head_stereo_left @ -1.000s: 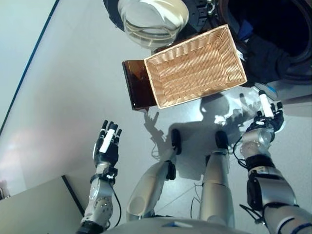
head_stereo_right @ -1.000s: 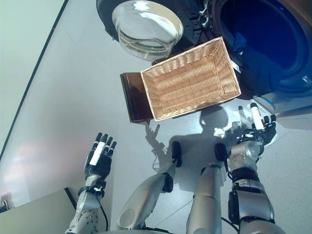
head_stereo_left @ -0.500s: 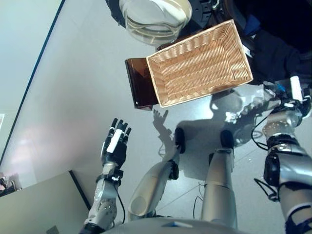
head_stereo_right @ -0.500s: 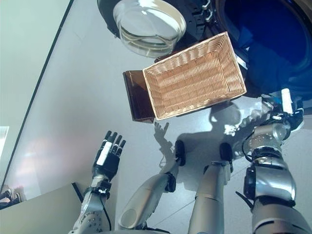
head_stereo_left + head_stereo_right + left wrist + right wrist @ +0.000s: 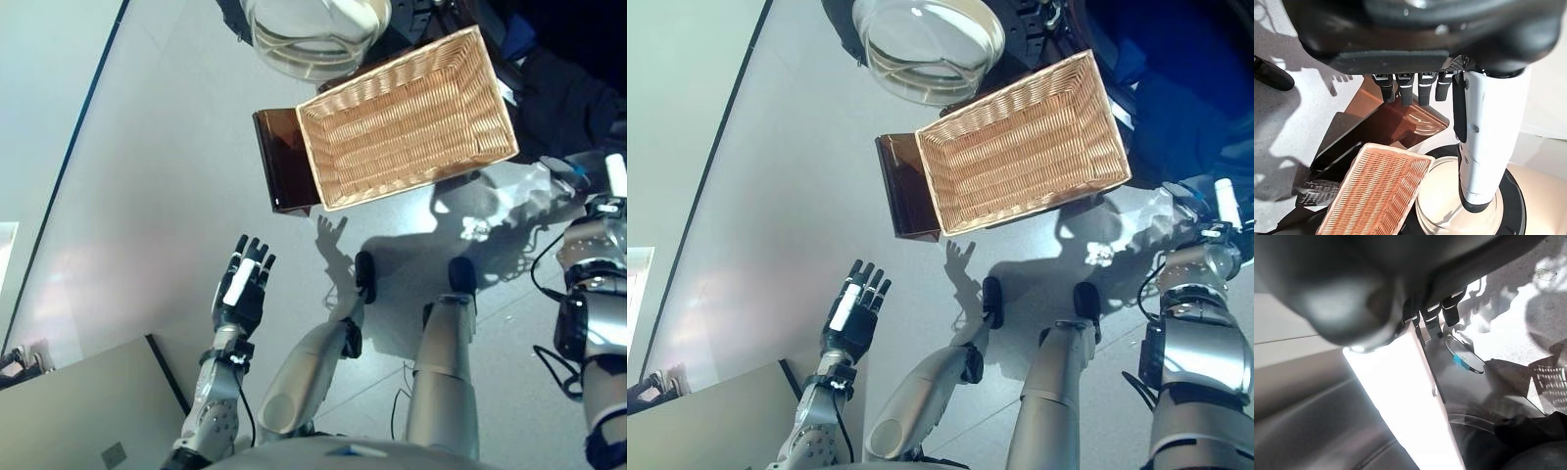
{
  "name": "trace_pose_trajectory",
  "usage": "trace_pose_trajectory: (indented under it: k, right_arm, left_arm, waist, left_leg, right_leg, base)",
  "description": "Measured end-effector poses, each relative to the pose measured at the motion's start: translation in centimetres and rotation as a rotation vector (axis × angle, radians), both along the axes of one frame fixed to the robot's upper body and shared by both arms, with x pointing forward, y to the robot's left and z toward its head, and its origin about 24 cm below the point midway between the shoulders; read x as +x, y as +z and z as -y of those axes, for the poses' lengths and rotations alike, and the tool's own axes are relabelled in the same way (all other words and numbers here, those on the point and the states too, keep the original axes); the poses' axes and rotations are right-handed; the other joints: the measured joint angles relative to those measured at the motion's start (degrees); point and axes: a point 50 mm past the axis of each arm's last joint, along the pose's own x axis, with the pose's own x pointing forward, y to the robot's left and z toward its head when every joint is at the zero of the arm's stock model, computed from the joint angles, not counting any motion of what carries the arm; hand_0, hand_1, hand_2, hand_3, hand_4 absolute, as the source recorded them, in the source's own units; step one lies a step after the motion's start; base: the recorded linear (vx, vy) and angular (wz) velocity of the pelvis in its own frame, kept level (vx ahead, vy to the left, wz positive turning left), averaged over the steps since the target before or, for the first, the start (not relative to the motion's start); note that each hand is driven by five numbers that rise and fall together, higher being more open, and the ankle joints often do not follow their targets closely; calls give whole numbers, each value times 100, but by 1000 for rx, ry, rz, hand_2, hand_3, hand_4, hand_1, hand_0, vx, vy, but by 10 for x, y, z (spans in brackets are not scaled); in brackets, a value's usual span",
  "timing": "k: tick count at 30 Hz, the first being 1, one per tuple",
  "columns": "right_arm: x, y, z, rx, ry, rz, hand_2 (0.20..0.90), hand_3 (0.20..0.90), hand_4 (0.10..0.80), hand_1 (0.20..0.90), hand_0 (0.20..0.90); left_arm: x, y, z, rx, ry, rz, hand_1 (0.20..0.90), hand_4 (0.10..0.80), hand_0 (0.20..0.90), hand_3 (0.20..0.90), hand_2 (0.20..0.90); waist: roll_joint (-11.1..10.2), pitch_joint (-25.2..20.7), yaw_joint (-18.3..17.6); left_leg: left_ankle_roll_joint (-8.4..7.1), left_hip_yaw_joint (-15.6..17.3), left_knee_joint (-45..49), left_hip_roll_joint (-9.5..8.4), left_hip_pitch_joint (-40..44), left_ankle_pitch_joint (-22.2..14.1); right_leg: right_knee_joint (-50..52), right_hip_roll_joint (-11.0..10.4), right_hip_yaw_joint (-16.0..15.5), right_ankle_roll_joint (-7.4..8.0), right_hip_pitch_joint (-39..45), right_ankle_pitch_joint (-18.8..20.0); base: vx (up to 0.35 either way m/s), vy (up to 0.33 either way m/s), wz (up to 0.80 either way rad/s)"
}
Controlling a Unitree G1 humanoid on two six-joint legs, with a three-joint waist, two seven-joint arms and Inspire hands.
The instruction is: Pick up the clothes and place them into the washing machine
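Since a second ago the right hand [image 5: 1225,211] has been carried outward to the right edge of the head views, close beside the dark clothes [image 5: 573,98] at the washing machine's [image 5: 1176,59] opening, while the left hand [image 5: 242,287] has been moved a little nearer the basket; part of the shift belongs to the camera, which has moved. The left hand is seen with fingers straight and spread over the floor [image 5: 147,196], holding nothing (its wrist view shows the same, with the white-covered thumb extended). Whether the right hand's fingers are spread or curled cannot be told: only the white thumb cover and short finger ends are shown in its wrist view. The dark blue clothes are seen hanging over the lower lip of the drum opening, partly inside it. The wicker basket [image 5: 407,122] is seen with nothing in it, resting on a brown stand [image 5: 277,166] just before the machine. The round glass door [image 5: 928,44] is swung open beside the basket.
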Motion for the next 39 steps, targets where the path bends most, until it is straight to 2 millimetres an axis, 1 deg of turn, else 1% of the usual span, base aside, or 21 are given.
trace_pose_trajectory:
  k: [7, 13, 19, 27, 33, 39]
  right_arm:
    - [3, 0, -3, -33, 28, -26, 900, 900, 800, 900, 900]
    - [6, -1, -7, -25, 40, -21, 900, 900, 800, 900, 900]
    - [7, -1, -9, -19, 42, -16, 900, 900, 800, 900, 900]
    - [12, 6, -13, 38, 25, 61, 900, 900, 800, 900, 900]
    - [15, 7, -16, 51, 21, 74, 900, 900, 800, 900, 900]
    - [25, 10, -28, 69, 35, 127, 900, 900, 800, 900, 900]
  left_arm:
    - [1, 0, 0, 1, 2, 0, 900, 800, 900, 900, 900]
    - [1, 1, -1, 2, 5, 1, 900, 800, 900, 900, 900]
    - [0, 0, -1, 3, 8, -5, 900, 800, 900, 900, 900]
    - [0, 0, -1, 3, 10, -6, 900, 800, 900, 900, 900]
    - [0, 0, -1, 3, 11, -6, 900, 800, 900, 900, 900]
    - [1, 0, -1, 2, 11, -4, 900, 800, 900, 900, 900]
  waist:
    - [-1, 0, -6]
    - [-2, 1, 9]
    - [-3, 3, 10]
    - [-3, 2, 16]
    - [-2, 2, 36]
    - [-2, 1, 57]
  left_leg:
    - [2, -18, 3, 2, 22, 26]
    - [-11, -145, 2, 13, 49, 69]
    - [-27, -172, -8, 23, 32, 85]
    - [-44, -184, -84, 18, -9, 111]
    - [-36, -185, -91, 23, -7, 125]
    - [-29, -196, -87, 27, 3, 135]
  right_leg:
    - [16, -2, -18, 1, 31, 3]
    - [28, -17, -115, -20, 108, -8]
    - [34, -19, -156, -21, 94, -7]
    - [29, -30, -173, -28, 14, -14]
    - [48, -24, -181, -40, 6, -21]
    - [49, -25, -196, -46, 22, -23]
  base:
    - [-4, 1, 0]
    - [-11, 1, 8]
    - [-2, 1, 1]
    - [0, 0, 0]
    - [14, 8, 0]
    - [0, 0, 0]
